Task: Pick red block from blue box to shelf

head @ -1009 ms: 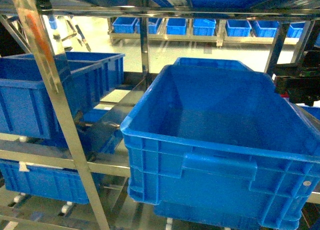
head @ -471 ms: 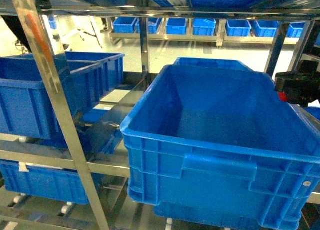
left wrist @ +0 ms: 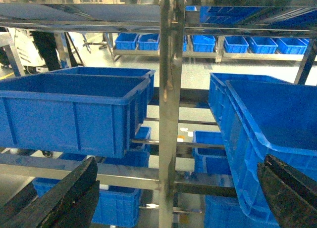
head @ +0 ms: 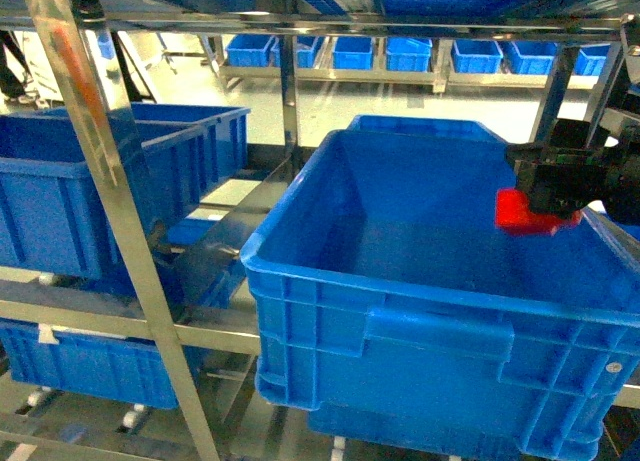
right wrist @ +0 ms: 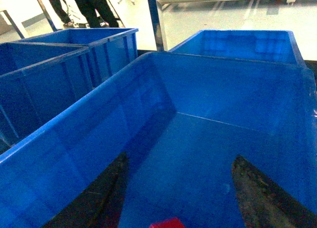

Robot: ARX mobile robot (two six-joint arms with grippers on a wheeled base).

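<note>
Fig.: R gripper (head: 540,213), fingers opening, red block (head: 522,211) let go below tips; rigid, light, glossy—slip-prone; grip flat sides. L fingers (left wrist: 54,201) wide.

Pale glossy floor (head: 370,101) under bright overhead light; dark blue ribbed crates (left wrist: 74,107) in fgd, more blue bins (head: 415,53) on a far rack. Legs of ppl standing (right wrist: 91,8) at rear.

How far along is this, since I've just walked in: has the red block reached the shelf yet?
Done: the red block is picked up and let go by the right gripper.
Now: it is falling into the right side of the dark blue crate on the shelf, touching nothing.
Left: only for it to come to rest. The left gripper is open and holds nothing.
</note>
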